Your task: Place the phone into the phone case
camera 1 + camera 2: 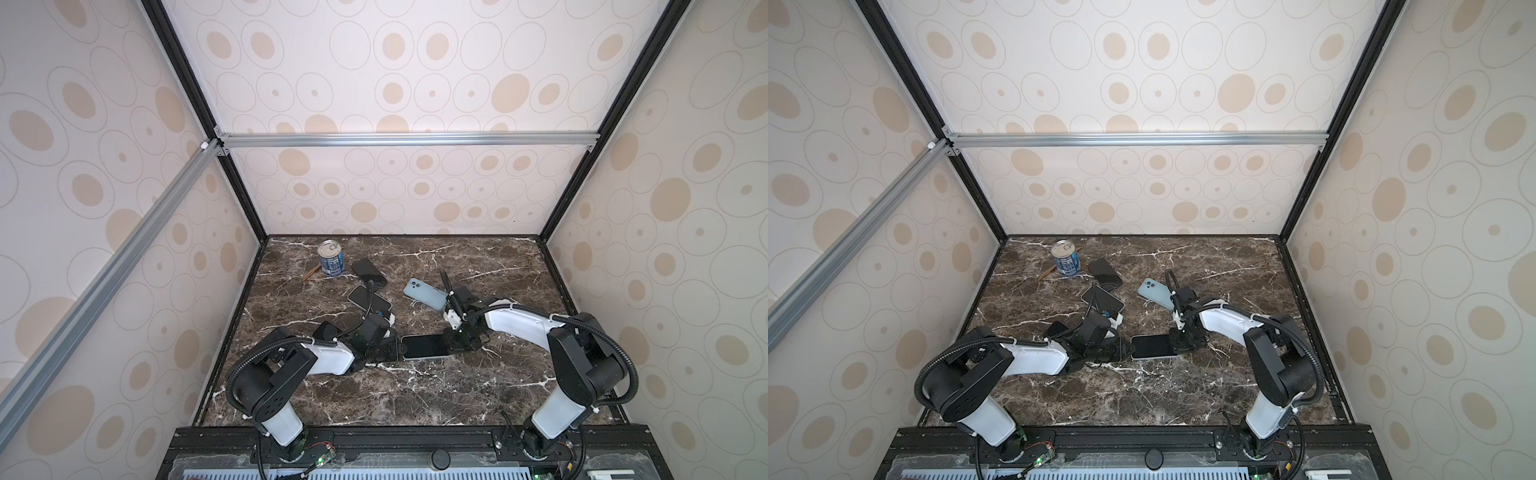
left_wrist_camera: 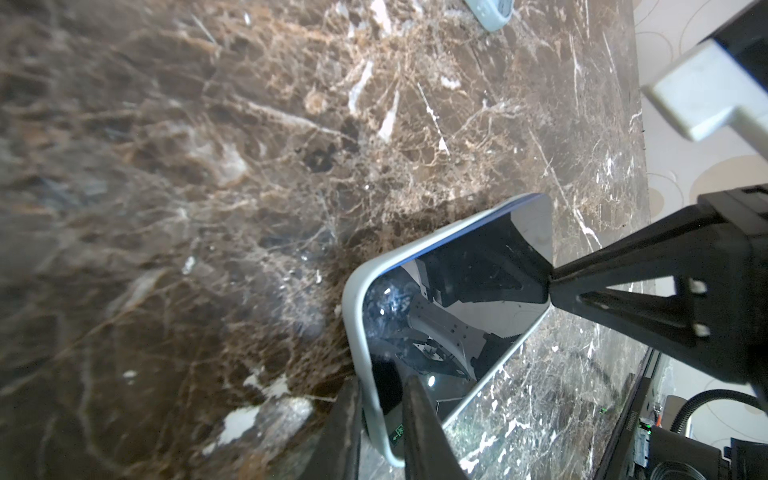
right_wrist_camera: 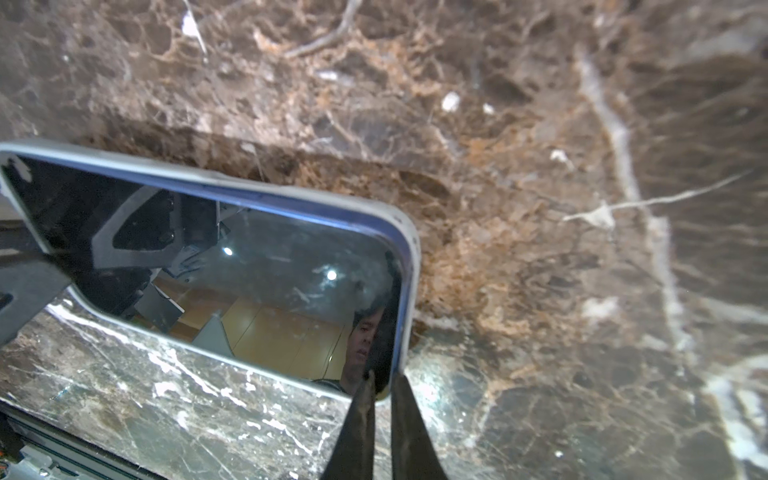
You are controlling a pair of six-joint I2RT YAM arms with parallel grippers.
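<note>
Phone, a flat slab with glossy black screen and blue edge, is caught at both short ends. Your left tool is pinched narrow over one end's rim; your right tool is closed tight on the opposite end. The phone sits screen-up in the pale grey phone case, on the brown veined marble surface; a pale blue handset lies back-up farther off

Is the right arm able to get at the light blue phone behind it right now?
Probably, but not yet: the right gripper is shut on the screen-up phone. The light blue phone lies close beside its wrist, with nothing between.
</note>
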